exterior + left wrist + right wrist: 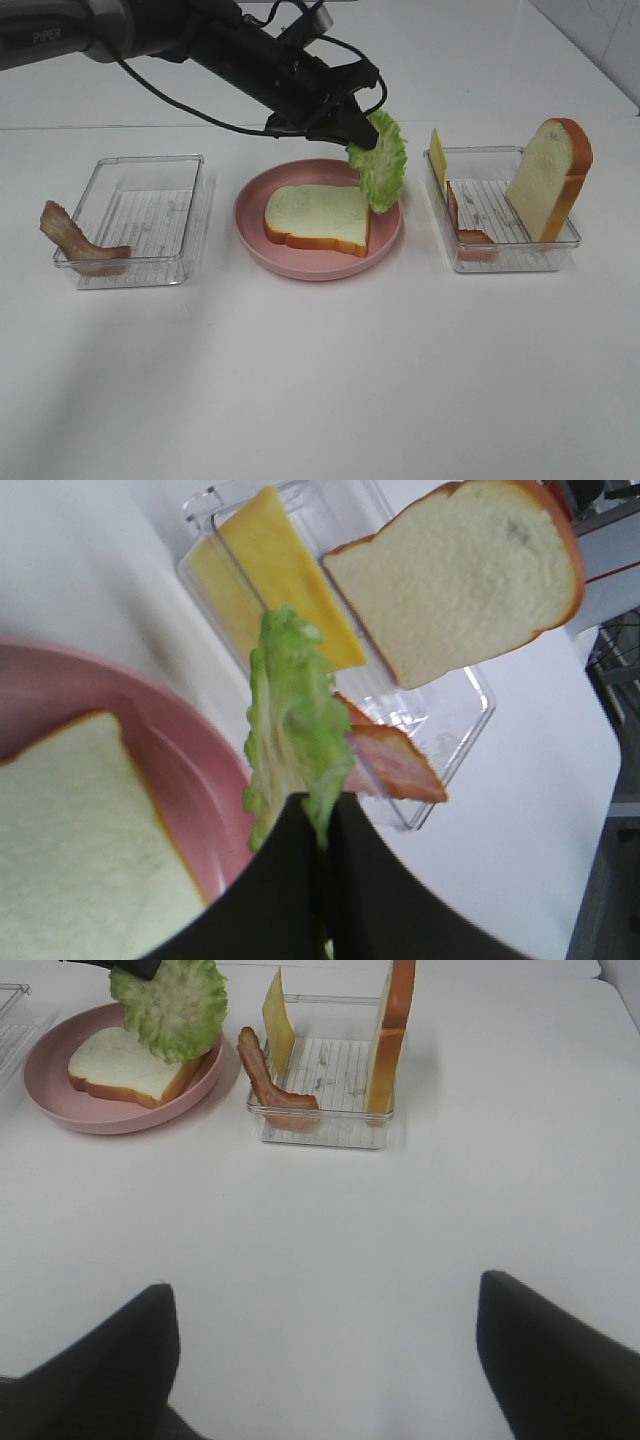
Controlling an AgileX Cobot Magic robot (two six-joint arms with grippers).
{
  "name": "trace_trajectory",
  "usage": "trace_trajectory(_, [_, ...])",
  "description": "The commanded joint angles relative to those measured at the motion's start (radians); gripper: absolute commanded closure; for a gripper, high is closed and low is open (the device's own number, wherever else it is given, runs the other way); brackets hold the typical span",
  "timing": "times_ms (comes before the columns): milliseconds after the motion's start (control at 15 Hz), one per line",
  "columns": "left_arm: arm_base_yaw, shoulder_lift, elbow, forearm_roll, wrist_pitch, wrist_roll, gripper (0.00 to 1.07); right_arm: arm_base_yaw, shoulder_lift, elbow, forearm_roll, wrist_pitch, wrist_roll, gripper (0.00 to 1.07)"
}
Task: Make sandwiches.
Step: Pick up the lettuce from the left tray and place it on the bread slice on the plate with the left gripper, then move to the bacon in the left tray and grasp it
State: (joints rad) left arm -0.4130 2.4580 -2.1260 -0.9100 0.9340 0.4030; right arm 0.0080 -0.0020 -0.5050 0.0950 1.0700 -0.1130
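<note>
A white bread slice (318, 217) with orange-brown crust lies flat on the round pink plate (252, 235). My left gripper (362, 138) is shut on a ruffled green lettuce leaf (384, 162) and holds it hanging over the plate's right edge, beside the bread; the leaf (290, 730) shows pinched between the jaws in the left wrist view. The right clear tray (500, 210) holds a second bread slice (548, 177) on edge, a yellow cheese square (438, 157) and a brown bacon strip (470, 225). My right gripper (325, 1360) is open and empty, high over bare table.
A clear tray (140, 220) stands at the left with a bacon strip (72, 238) draped over its front left corner. The left arm and its cables (240, 60) reach across the back of the white table.
</note>
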Motion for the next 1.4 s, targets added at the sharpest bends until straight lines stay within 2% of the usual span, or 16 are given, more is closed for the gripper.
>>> trace_trajectory(67, [0.010, 0.026, 0.002, 0.064, 0.045, -0.025, 1.07, -0.006, -0.016, 0.002, 0.004, -0.009, -0.005, 0.30])
trace_trajectory(267, [0.010, 0.038, 0.002, 0.170, 0.053, -0.036, 1.07, -0.006, -0.016, 0.002, 0.004, -0.009, -0.005, 0.30])
trace_trajectory(333, [0.020, 0.038, 0.002, 0.199, 0.049, -0.060, 1.07, -0.006, -0.016, 0.002, 0.004, -0.009, -0.005, 0.30])
trace_trajectory(400, [0.033, 0.038, 0.002, 0.260, 0.049, -0.136, 1.07, -0.006, -0.016, 0.002, 0.004, -0.009, -0.005, 0.30])
trace_trajectory(467, [0.033, 0.038, 0.002, 0.260, 0.049, -0.136, 1.07, -0.006, -0.016, 0.002, 0.004, -0.009, -0.005, 0.30])
trace_trajectory(533, [0.033, 0.038, 0.002, 0.328, 0.049, -0.208, 1.07, -0.006, -0.016, 0.002, 0.004, -0.009, -0.005, 0.30])
trace_trajectory(667, [0.033, 0.038, 0.002, 0.404, 0.057, -0.245, 1.04, -0.006, -0.016, 0.002, 0.004, -0.009, -0.005, 0.30])
trace_trajectory(733, [0.033, 0.038, 0.002, 0.414, 0.057, -0.258, 0.96, -0.006, -0.016, 0.002, 0.004, -0.009, -0.005, 0.30])
trace_trajectory(800, [0.033, 0.038, 0.002, 0.414, 0.057, -0.258, 0.96, -0.006, -0.016, 0.002, 0.004, -0.009, -0.005, 0.30])
trace_trajectory(933, [0.033, 0.038, 0.002, 0.414, 0.052, -0.256, 0.71, -0.006, -0.016, 0.002, 0.004, -0.009, -0.005, 0.30])
trace_trajectory(1000, [0.033, 0.038, 0.002, 0.414, 0.048, -0.256, 0.50, -0.006, -0.016, 0.002, 0.004, -0.009, -0.005, 0.30])
trace_trajectory(1133, [0.033, 0.026, -0.001, 0.419, 0.041, -0.256, 0.36, -0.006, -0.016, 0.002, 0.004, -0.009, -0.005, 0.30])
trace_trajectory(1200, [0.033, 0.007, -0.001, 0.448, 0.027, -0.256, 0.31, -0.006, -0.016, 0.002, 0.004, -0.009, -0.005, 0.30])
trace_trajectory(1400, [0.033, -0.070, -0.008, 0.581, 0.019, -0.282, 0.31, -0.006, -0.016, 0.002, 0.004, -0.009, -0.005, 0.30])
